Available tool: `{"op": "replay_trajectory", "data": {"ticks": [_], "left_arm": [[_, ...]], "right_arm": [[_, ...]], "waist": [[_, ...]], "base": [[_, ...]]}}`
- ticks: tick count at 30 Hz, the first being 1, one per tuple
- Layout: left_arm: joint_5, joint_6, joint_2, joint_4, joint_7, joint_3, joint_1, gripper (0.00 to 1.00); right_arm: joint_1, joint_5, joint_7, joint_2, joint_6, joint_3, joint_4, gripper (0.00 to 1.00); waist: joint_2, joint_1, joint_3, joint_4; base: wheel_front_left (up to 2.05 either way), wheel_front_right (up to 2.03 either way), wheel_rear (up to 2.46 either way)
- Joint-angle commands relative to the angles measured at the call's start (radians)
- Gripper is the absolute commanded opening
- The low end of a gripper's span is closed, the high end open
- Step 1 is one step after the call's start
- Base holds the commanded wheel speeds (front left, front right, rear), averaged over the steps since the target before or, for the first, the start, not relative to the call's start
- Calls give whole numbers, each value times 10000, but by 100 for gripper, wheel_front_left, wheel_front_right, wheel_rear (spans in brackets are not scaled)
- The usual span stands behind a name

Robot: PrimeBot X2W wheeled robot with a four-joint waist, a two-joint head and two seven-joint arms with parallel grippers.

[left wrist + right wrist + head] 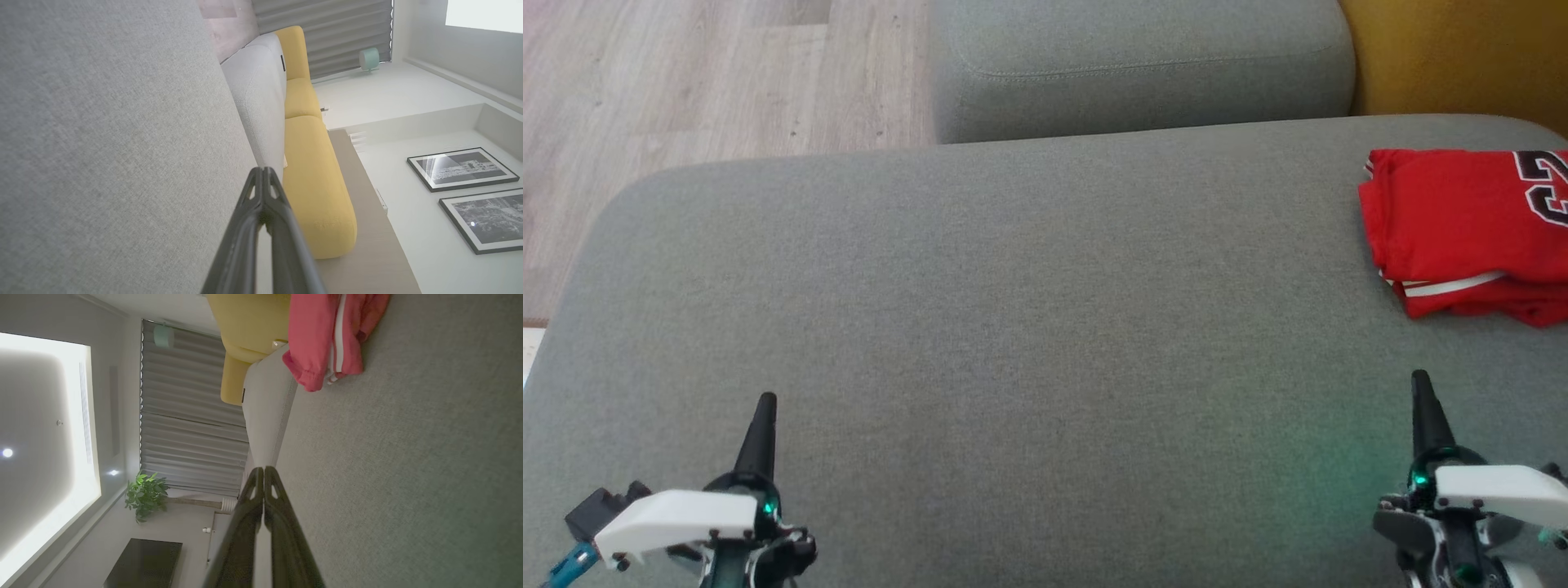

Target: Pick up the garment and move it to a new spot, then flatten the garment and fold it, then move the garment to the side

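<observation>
Head view: folded red garment (1462, 229) lies on grey sofa (1013, 327).

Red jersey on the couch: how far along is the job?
Done, it seems: the red jersey lies folded in a compact stack at the right edge of the grey seat cushion. In hand: nothing; left gripper and right gripper are shut and empty, apart from it. Left: probably nothing, though its near hem looks bunched.

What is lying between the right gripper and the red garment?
Nothing but bare grey sofa cushion: the head view shows plain fabric from the right gripper to the red garment.
</observation>
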Motion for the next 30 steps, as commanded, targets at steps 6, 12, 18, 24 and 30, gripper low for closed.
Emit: {"op": "replay_trajectory", "data": {"ticks": [6, 12, 18, 24, 30], "left_arm": [[-839, -224, 141, -157, 209, 513, -842, 0], [-1542, -341, 134, -49, 386, 677, -1043, 0], [-2248, -459, 125, 60, 565, 842, -1246, 0], [-2482, -500, 109, 100, 644, 920, -1319, 0], [-2462, -500, 92, 101, 662, 943, -1320, 0]], "right_arm": [[-705, 841, 245, -216, 63, 20, -324, 0], [-837, 1520, 423, -214, 67, -84, -323, 0], [-969, 2201, 603, -211, 70, -190, -322, 0], [-1017, 2429, 680, -198, 71, -244, -320, 0], [-1019, 2413, 695, -185, 71, -263, -319, 0]], "waist": [[0, -1, 59, -6], [0, -1, 117, -12], [0, -1, 177, -18], [0, -1, 197, -20], [0, -1, 197, -20]], "base": [[0, 0, 0], [0, 0, 0], [0, 0, 0], [0, 0, 0], [0, 0, 0]]}}
